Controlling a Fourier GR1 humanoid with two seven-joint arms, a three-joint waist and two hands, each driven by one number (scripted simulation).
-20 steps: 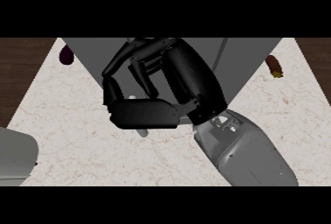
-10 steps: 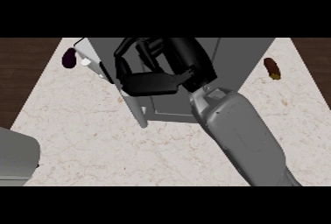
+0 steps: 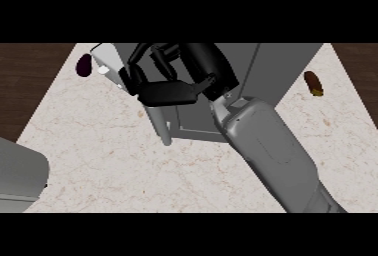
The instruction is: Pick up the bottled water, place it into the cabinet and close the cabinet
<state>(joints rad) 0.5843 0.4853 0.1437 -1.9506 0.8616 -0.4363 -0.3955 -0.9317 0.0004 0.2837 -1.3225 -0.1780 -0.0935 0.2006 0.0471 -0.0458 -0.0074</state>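
My right hand point(image 3: 168, 80) is at the outside of the grey cabinet's door at the top middle of the head view. Its fingers are curled with no bottle in them. The cabinet's door point(image 3: 151, 120) is the broad grey panel with the bar handle, behind the hand. My grey right forearm point(image 3: 269, 150) runs up from the lower right. Of my left arm only a grey piece of forearm point(image 3: 18, 172) shows at the lower left edge; its hand is out of view.
A dark purple eggplant point(image 3: 83, 65) lies left of the cabinet door with a small white spot point(image 3: 103, 70) beside it. A brown oblong object point(image 3: 314, 83) lies right of the cabinet. The pale marble counter point(image 3: 111, 175) stretches in front, with dark wood floor point(image 3: 29, 85) beyond its edges.
My right hand has moved up and away from me, from above the counter against the cabinet's door, fingers still curled. The door panel has come into view.
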